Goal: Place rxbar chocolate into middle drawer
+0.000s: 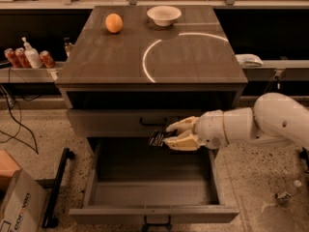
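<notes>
Noted from the floor in front of the cabinet: the robot's cream-coloured two-finger gripper [168,135] stands at centre frame, just below the grey upper drawer front [111,123] with its black handle, and above the open box of the wide grey wood-grain middle drawer [218,178]. Its fingers are clenched on the right end of the small, flat, black-wrapped rxbar chocolate [156,139]. The bar juts leftward from the grip, roughly level, in the air over the rear part of the drawer and clear of its floor. In my judgement the bar is light, thin and slightly bendable, and its glossy wrapper is slick. A pinch across the flat faces is the sound hold, but taken at one end, as here, it may let the bar pivot or slide. The bar is not fragile and should tolerate a short drop into the box. As to containers, the middle drawer is pulled well out toward the bottom of the frame, deep-walled, and I see nothing lying in it, though its rear is in shadow. The round white bowl [164,15] sits at upper centre on the dark cabinet top [203,62], and its contents cannot be made out. The round orange fruit [114,22] lies to its left, apart from it.
</notes>
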